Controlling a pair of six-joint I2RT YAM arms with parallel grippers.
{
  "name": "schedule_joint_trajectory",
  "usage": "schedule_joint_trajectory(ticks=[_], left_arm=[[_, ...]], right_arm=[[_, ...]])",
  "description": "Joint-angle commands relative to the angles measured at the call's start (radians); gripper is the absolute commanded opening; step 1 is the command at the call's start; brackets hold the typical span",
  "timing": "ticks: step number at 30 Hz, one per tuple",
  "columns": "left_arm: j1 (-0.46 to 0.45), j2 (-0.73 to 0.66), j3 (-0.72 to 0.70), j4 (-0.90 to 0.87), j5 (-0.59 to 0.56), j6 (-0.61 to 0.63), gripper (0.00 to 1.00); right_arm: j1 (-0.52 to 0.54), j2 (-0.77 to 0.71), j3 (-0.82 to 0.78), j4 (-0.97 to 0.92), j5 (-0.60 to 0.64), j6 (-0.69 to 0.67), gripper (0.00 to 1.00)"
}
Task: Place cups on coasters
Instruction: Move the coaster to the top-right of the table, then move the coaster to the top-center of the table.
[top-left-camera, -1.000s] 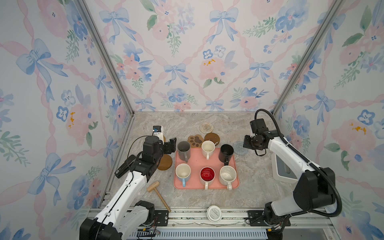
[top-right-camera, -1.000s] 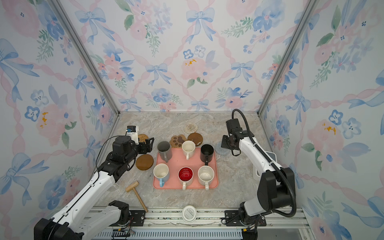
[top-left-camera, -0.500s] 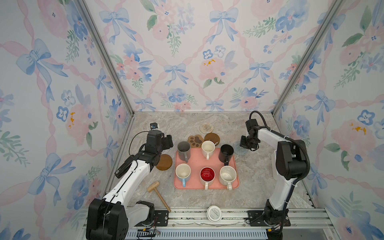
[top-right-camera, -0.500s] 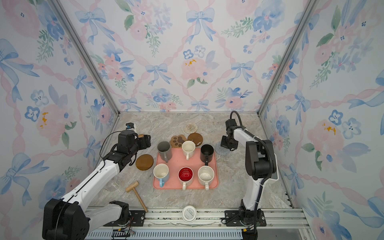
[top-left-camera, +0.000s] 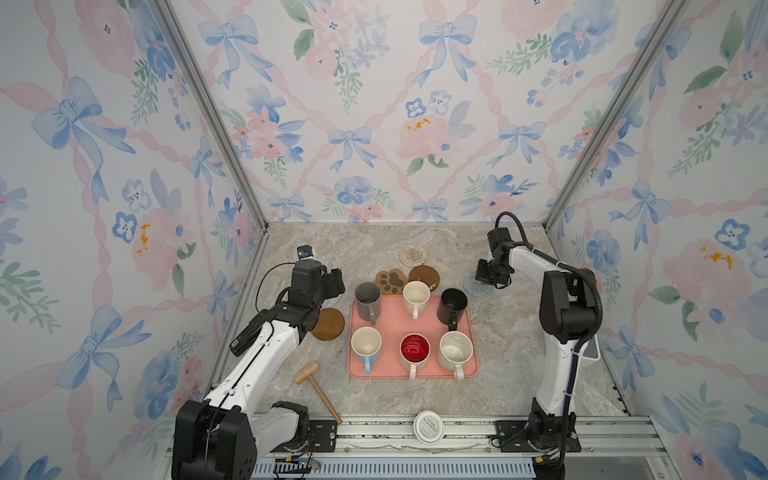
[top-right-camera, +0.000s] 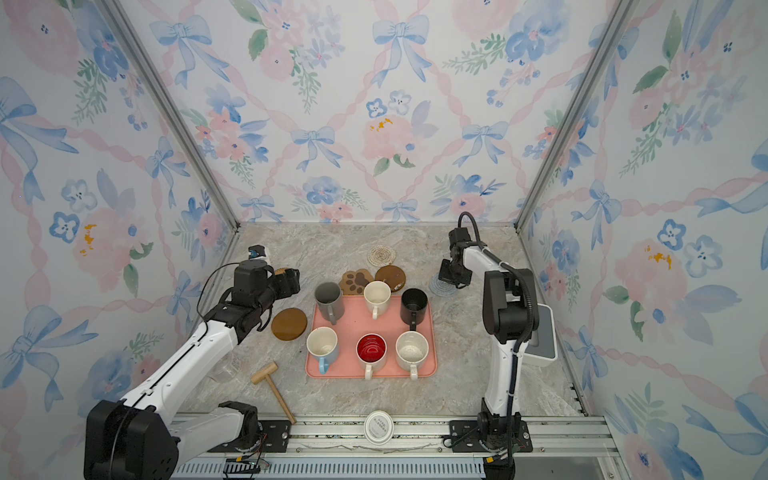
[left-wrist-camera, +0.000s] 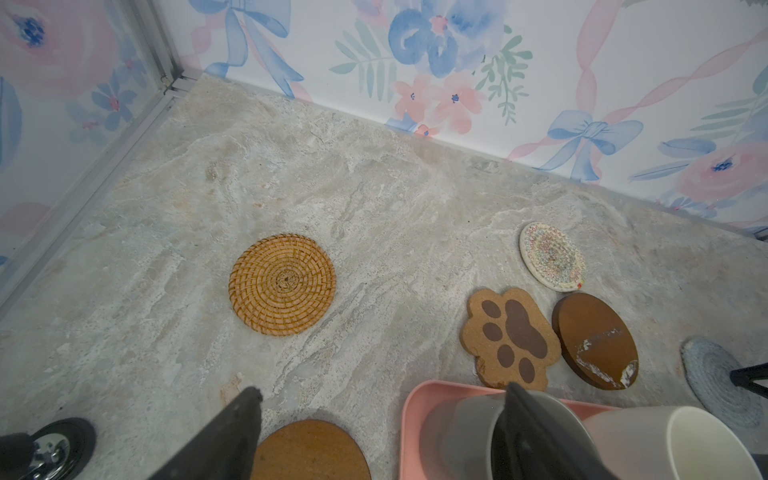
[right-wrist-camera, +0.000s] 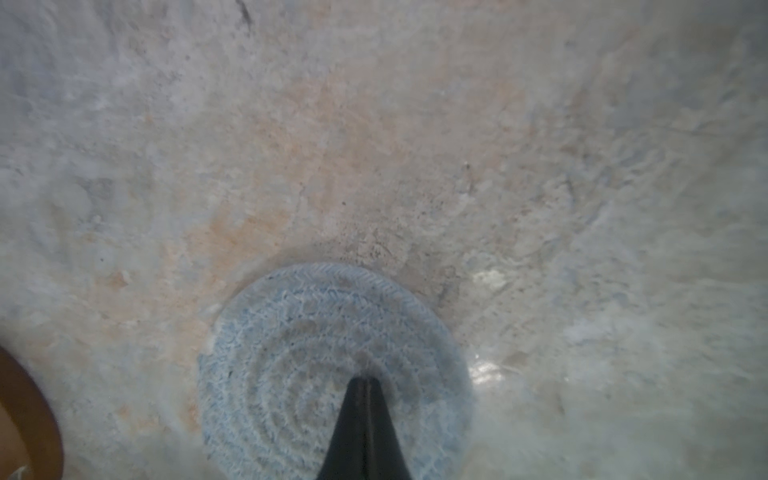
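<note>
Right gripper (right-wrist-camera: 365, 382) closed, empty, tips over middle of grey-blue woven coaster (right-wrist-camera: 291, 353), right of pink tray (top-left-camera: 390, 324), far side. Left gripper (left-wrist-camera: 383, 390) open wide, empty, just left of grey mug (top-left-camera: 367, 296). All six cups (top-left-camera: 416, 296) stand on tray; rattan coaster (left-wrist-camera: 282, 284) lies far left.

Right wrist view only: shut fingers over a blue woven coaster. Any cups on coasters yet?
Observer: None. All six stand on the pink tray.
Operator: Left gripper?
Observer: The left gripper is open and empty, beside the grey mug.
Operator: Cup nearest this coaster?
Observer: The black mug, at the tray corner closest to the blue woven coaster.
</note>
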Motion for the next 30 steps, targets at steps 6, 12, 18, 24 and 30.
schedule_joint_trajectory(ticks=[6,12,18,24,30], left_arm=[[0.010,-0.053,-0.008,-0.018,0.004,-0.012,0.86],[0.011,-0.073,-0.007,-0.022,0.001,-0.012,0.86],[0.010,-0.085,0.004,-0.022,0.009,-0.014,0.85],[0.009,-0.102,-0.005,-0.022,0.012,-0.014,0.85],[0.008,-0.119,-0.021,-0.023,0.016,-0.012,0.85]], right_arm=[[-0.034,0.111,0.133,-0.077,0.022,0.005,0.00],[-0.021,0.026,0.122,-0.033,-0.028,0.009,0.00],[0.051,-0.046,0.198,-0.024,-0.066,-0.007,0.00],[0.143,0.090,0.442,-0.064,-0.181,-0.014,0.00],[0.189,0.352,0.816,-0.164,-0.319,-0.009,0.00]])
